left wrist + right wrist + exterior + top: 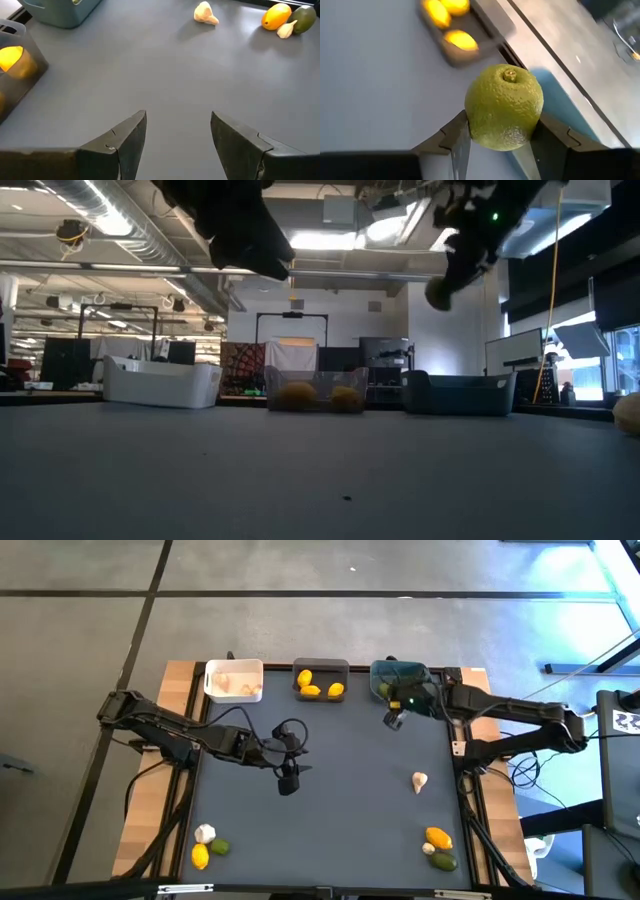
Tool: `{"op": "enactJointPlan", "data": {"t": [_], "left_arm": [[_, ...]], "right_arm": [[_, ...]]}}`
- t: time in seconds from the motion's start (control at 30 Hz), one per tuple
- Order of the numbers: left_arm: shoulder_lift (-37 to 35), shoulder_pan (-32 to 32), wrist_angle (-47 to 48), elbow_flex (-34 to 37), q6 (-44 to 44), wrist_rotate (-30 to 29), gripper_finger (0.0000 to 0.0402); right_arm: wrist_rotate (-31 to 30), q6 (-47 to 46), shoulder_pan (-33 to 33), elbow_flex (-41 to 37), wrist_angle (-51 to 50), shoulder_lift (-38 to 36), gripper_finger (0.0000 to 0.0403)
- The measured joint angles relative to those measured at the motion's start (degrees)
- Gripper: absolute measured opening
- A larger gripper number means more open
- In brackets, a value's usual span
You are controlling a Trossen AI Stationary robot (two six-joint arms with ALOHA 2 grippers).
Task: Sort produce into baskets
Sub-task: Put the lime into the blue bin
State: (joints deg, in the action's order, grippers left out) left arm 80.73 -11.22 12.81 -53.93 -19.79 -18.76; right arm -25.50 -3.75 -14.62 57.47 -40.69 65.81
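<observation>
A green lime (pixel 504 106) is clamped between the jaws of the right gripper (pixel 500 137) beside the teal basket (pixel 385 675), while the left gripper (pixel 177 137) is held wide over bare table (pixel 165 70).

Centre of table (pixel 350 790) is bare mat: wide free passage between the two arms. Obstacles on the mat: lone garlic bulb (pixel 420 780) right of centre; cluster of lemon, garlic and lime (pixel 438 848) at near right corner; second cluster (pixel 208 845) at near left corner. Far edge blocked by three bins in a row: white (pixel 233 680), dark grey (pixel 321 681), teal (pixel 398 678), narrow gaps between. Left gripper (pixel 288 778) sits mid-table, jaws apart. Right gripper (pixel 393 718), clamping a lime (pixel 504 106), hangs just before the teal bin.
</observation>
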Motion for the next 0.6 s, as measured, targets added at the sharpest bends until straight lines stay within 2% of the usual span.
{"op": "enactJointPlan", "data": {"t": [0.13, 0.33, 0.6], "left_arm": [[0.0, 0.0, -0.1, 0.0, 0.0, -0.1, 0.0217], [0.0, 0.0, -0.1, 0.0, 0.0, -0.1, 0.0217], [0.0, 0.0, -0.1, 0.0, -0.2, -0.1, 0.0217]], "right_arm": [[1.3, 1.8, -6.7, 0.0, -0.7, 1.1, 0.0166], [6.7, 3.8, -16.6, 0.0, -0.8, 4.5, 0.0166], [11.8, 7.2, -26.5, 0.0, 1.0, 11.6, 0.0166]]}}
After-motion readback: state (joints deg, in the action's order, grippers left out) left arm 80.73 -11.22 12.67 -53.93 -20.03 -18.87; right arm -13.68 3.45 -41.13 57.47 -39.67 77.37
